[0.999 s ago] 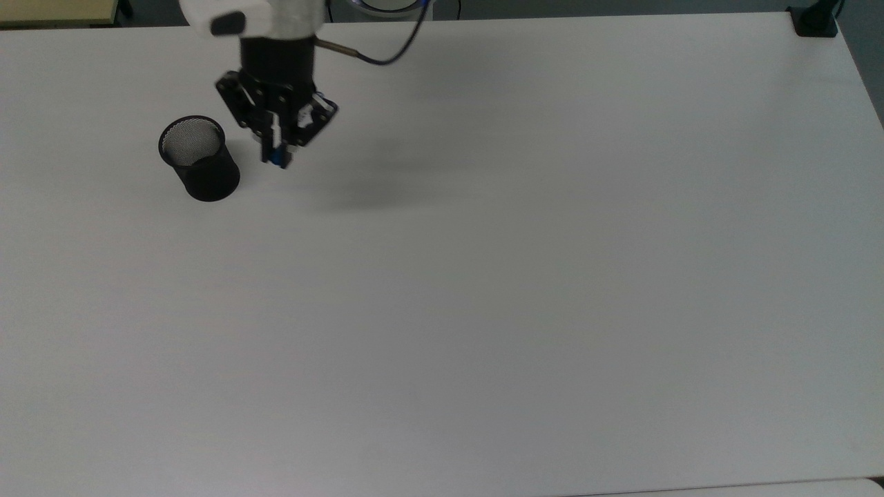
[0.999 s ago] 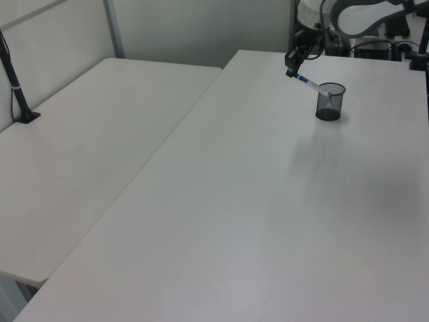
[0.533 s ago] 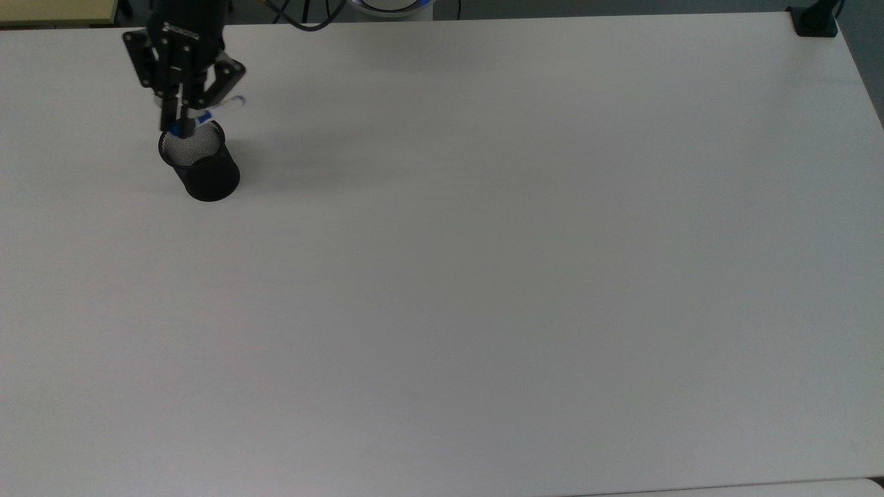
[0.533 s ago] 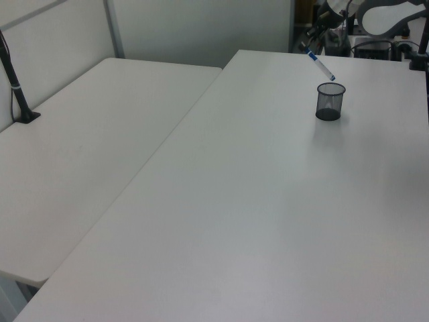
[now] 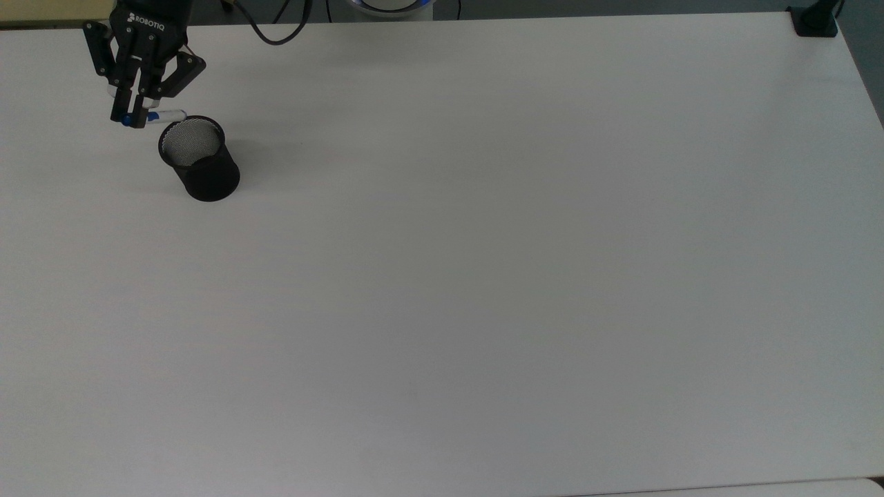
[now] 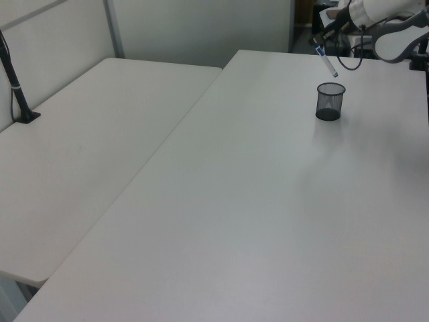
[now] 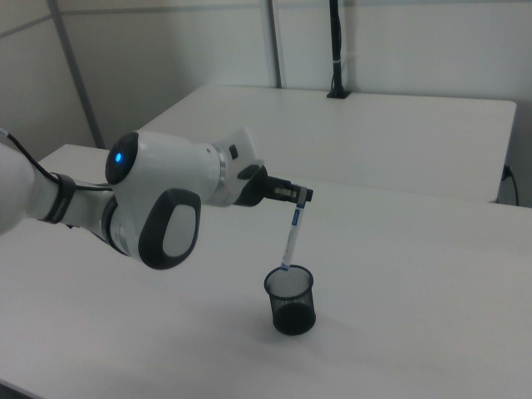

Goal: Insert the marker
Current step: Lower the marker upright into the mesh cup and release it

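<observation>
In the top view, the gripper (image 5: 131, 117) sits at the far left of the white table (image 5: 483, 276), its jaws clenched on the marker (image 5: 155, 115) near the blue upper end. Half a second ago it stood further to the top view's right, directly behind the cup's rim; a second ago it was further right still, past the cup. Now it has shifted off to the top view's left, and the marker's lower end reaches rightward to the rim of the black mesh cup (image 5: 200, 169).

The cup has not moved between frames.

In the left view the marker (image 6: 327, 62) hangs tilted above the cup (image 6: 330, 101), its lower tip just over the opening and the gripper (image 6: 320, 45) above and to the left view's left. Earlier in this view the marker pointed down from a spot lower and further left.

In the right view the gripper (image 7: 301, 198) holds the marker (image 7: 292, 236) nearly upright, leaning slightly, and its lower tip seems to be at the cup's (image 7: 291, 300) rim; whether it is already inside or just above the opening is hard to tell.
</observation>
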{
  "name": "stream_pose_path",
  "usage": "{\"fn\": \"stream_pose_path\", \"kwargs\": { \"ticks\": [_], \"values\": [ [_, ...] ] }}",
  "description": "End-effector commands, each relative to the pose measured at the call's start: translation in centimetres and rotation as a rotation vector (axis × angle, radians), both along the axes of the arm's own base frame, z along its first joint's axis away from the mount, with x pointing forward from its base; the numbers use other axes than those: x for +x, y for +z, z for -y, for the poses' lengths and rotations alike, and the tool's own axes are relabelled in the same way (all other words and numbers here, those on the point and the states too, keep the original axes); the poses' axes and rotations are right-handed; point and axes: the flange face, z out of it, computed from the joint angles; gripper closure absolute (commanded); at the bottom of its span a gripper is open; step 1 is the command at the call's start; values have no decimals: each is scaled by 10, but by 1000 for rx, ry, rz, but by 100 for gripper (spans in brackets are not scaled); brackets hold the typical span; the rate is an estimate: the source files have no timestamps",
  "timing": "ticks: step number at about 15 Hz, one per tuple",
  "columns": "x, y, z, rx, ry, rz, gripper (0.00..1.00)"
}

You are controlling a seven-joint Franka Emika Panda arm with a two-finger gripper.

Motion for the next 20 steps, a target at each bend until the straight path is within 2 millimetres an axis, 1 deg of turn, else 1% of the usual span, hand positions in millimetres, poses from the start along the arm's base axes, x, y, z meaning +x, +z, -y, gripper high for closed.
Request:
{"fn": "stream_pose_path", "kwargs": {
  "ticks": [1, 4, 5, 6, 9, 11, 15, 16, 17, 19, 20],
  "values": [
    [-3, -24, 3, -35, 34, -5, 100],
    [0, -38, 5, -48, 52, -36, 100],
    [0, -44, 8, -54, 55, -50, 100],
    [-2, -55, 12, -58, 58, -74, 100],
    [-8, -70, 10, -64, 74, -111, 100],
    [-12, -77, 8, -70, 85, -130, 100],
    [-14, -84, 13, -70, 82, -148, 100],
    [-14, -84, 13, -65, 78, -146, 95],
    [-14, -83, 13, -60, 74, -145, 81],
    [-13, -79, 14, -53, 64, -138, 64],
    [-13, -78, 14, -44, 55, -132, 60]
  ]
}}
